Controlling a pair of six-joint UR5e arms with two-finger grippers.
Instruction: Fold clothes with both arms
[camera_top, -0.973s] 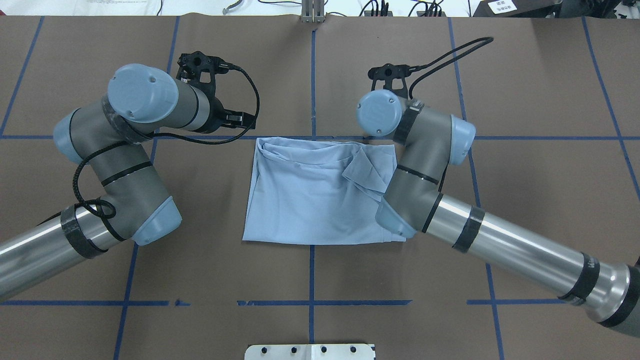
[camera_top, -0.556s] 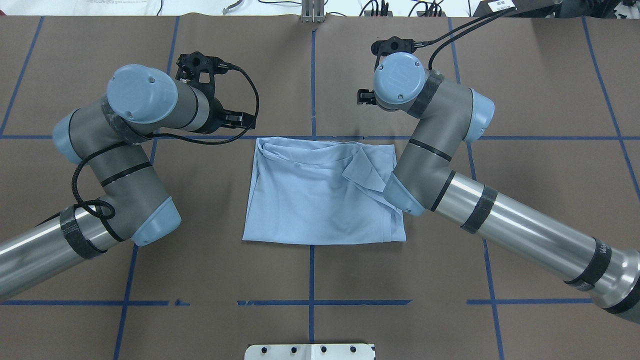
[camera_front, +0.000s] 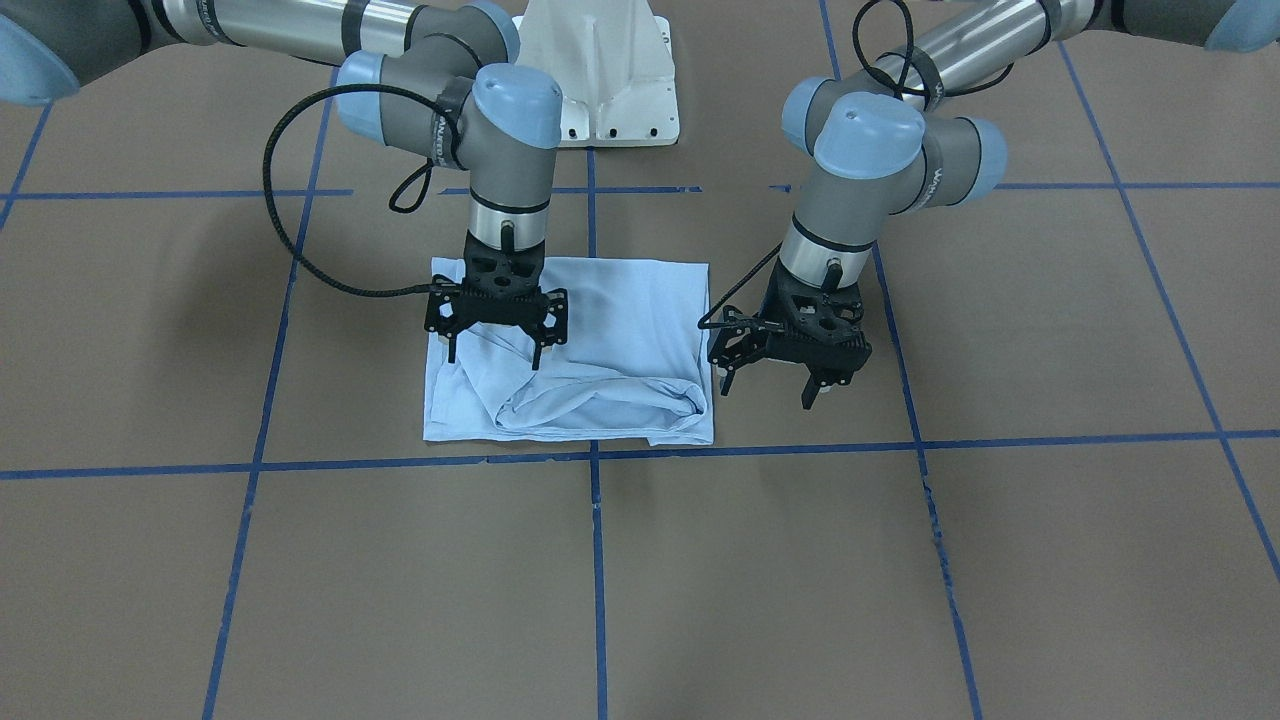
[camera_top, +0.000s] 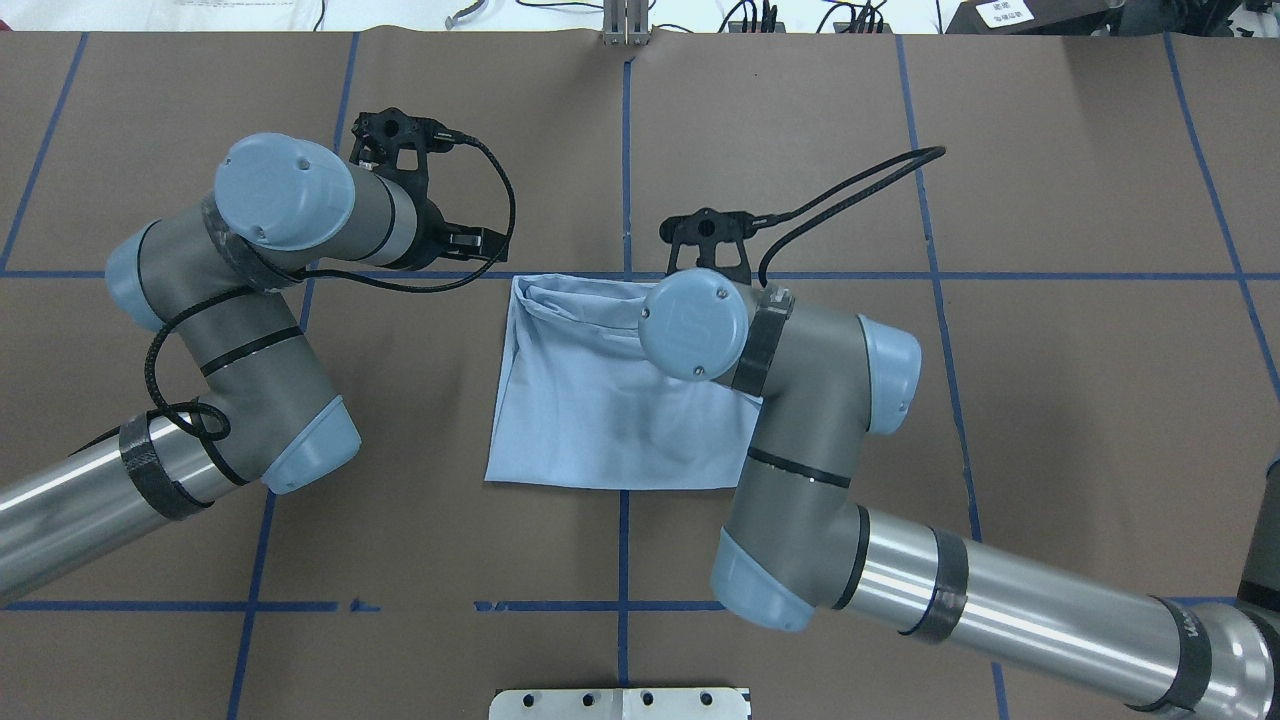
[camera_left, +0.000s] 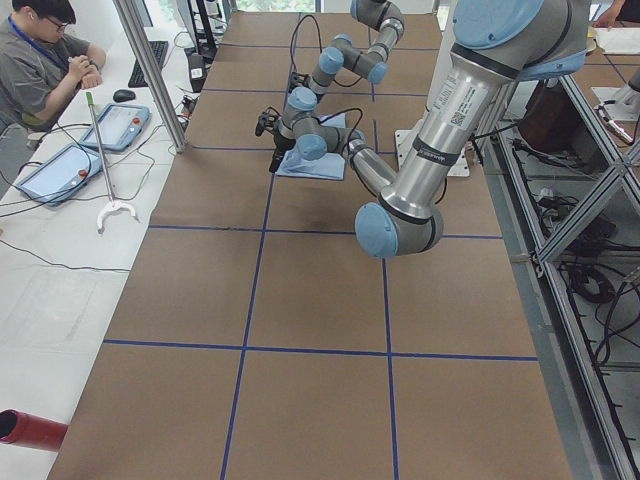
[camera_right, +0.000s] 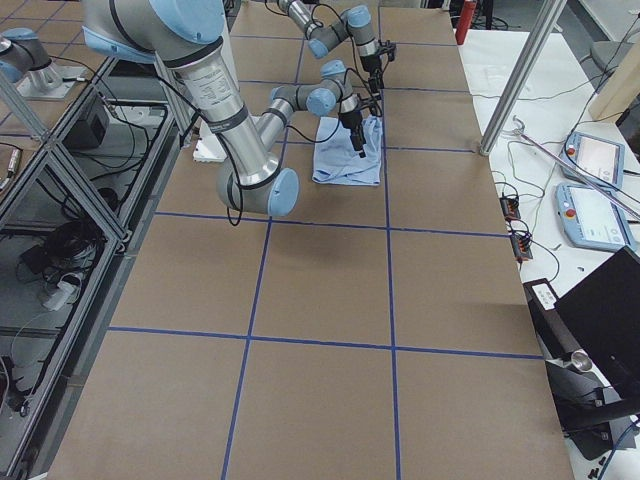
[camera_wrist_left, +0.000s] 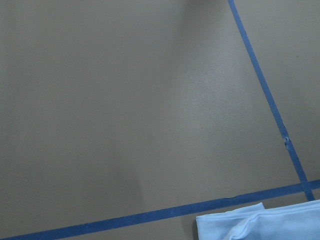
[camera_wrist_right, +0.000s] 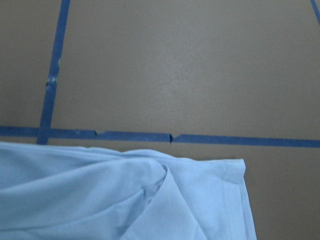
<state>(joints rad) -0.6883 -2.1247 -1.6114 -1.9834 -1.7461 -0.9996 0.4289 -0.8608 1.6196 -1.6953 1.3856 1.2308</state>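
1. Find the tape cross (camera_front: 592, 452) at mid-table. The T-shirt (camera_front: 620, 320) lies folded on the robot's side of it, with one edge along the tape.
2. Check the right gripper (camera_front: 495, 353). It hangs over the T-shirt, to the robot's right of the cross, with its jaws apart and empty.
3. Check the left gripper (camera_front: 768, 392). It hangs to the robot's left of the cross, just beside the T-shirt, with its jaws apart.

The right arm (camera_top: 800, 400) hides the right side of the T-shirt (camera_top: 580, 400) from overhead; both wrist views crop it at the bottom
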